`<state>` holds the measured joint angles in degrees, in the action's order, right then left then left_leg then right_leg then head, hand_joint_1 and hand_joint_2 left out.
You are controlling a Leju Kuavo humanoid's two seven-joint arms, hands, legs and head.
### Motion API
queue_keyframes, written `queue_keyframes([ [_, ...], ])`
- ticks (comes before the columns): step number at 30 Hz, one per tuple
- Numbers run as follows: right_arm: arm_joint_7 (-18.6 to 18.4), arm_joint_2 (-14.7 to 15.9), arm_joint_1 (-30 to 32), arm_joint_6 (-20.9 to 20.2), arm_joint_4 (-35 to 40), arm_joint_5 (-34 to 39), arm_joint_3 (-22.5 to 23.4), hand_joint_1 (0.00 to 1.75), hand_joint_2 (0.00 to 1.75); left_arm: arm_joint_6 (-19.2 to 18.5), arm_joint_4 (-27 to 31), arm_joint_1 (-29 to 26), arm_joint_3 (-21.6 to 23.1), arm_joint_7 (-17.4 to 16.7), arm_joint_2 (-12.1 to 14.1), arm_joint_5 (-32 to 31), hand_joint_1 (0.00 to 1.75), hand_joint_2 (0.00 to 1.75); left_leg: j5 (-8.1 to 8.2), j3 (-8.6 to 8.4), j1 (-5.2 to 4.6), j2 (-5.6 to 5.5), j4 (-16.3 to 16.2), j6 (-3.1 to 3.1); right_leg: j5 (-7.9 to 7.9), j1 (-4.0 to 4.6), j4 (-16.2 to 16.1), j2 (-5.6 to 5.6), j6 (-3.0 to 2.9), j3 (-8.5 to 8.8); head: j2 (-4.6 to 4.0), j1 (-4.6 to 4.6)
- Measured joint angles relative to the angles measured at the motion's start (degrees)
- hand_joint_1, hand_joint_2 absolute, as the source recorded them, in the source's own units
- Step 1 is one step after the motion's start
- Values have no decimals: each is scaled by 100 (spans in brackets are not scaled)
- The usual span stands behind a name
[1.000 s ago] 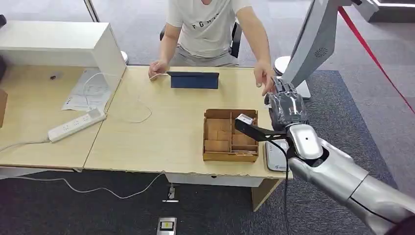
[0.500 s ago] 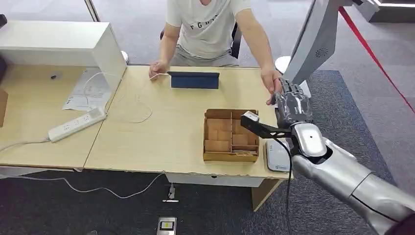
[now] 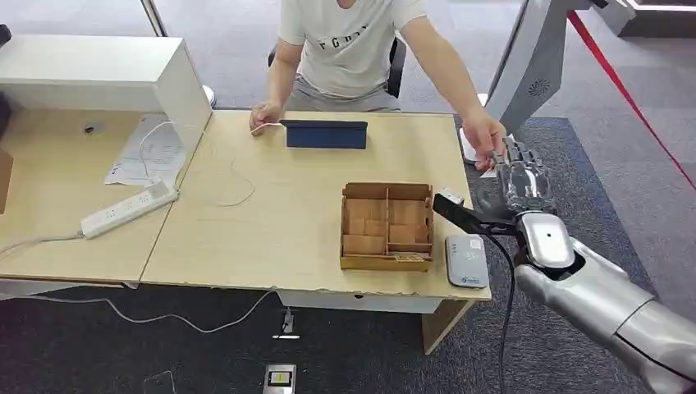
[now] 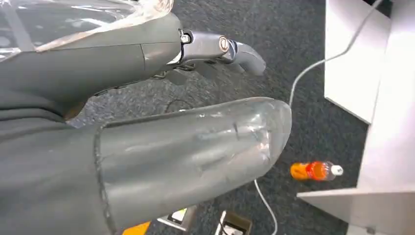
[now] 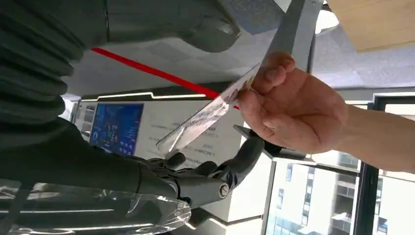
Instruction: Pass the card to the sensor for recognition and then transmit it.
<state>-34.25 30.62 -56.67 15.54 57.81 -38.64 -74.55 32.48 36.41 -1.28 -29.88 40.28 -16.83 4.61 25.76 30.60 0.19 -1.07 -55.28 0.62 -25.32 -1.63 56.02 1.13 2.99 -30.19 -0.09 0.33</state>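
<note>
One card (image 5: 208,117) hangs in the air past the table's (image 3: 271,222) right edge, pinched at one end by a person's hand (image 5: 288,110); the robot's right hand (image 3: 525,182) sits just beside it, fingers (image 5: 247,154) spread under the card and apart from it — nothing gripped. One grey sensor (image 3: 465,261) lies on the table's near right corner, beside one cardboard divided box (image 3: 386,226); the left hand (image 4: 147,122) hangs over dark carpet, fingers apart, empty.

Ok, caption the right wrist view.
A person's hand pinches the card just above the robot hand.
</note>
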Motion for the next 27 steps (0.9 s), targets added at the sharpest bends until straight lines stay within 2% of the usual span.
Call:
queue_keyframes([
  [10, -157, 319, 113, 155, 147, 59, 61, 0, 0, 98, 46, 19, 177, 0, 26, -48, 0, 0, 0, -1, -1, 1, -1, 0, 0, 0, -1, 1, 0, 0, 0, 2],
  [15, -413, 626, 255, 114, 440, -11, 125, 0, 0, 437, 59, 26, 372, 0, 46, -164, 0, 0, 0, 0, 0, -3, -2, 0, 0, 0, -3, -1, 0, -3, 0, 0],
  [17, -513, 806, 365, 31, 644, -35, 212, 0, 0, 614, 59, 45, 429, 0, 55, -403, 0, 0, 1, -1, 0, 1, -2, 0, 0, 0, -3, 3, 0, -1, 0, -2],
  [20, -542, 1049, 564, -90, 975, -65, 339, 0, 0, 734, 68, 53, 417, 0, 57, -1136, 0, 0, 1, 5, -1, -3, 0, 0, 0, 0, -1, 1, 0, -2, 0, -2],
  [25, -542, 1159, 687, -81, 1257, -142, 455, 0, 0, 758, 77, 157, 146, 0, 35, -2099, 0, 0, 0, 0, 1, 6, 0, -1, 1, 1, 0, 10, -1, -4, 0, -2],
  [27, -542, 1183, 716, -81, 1342, -153, 487, 0, 0, 763, 94, 173, 40, 0, 26, -2162, 0, 0, 0, 1, 1, 5, 0, -1, 1, 1, 2, 10, -1, -3, 0, 0],
])
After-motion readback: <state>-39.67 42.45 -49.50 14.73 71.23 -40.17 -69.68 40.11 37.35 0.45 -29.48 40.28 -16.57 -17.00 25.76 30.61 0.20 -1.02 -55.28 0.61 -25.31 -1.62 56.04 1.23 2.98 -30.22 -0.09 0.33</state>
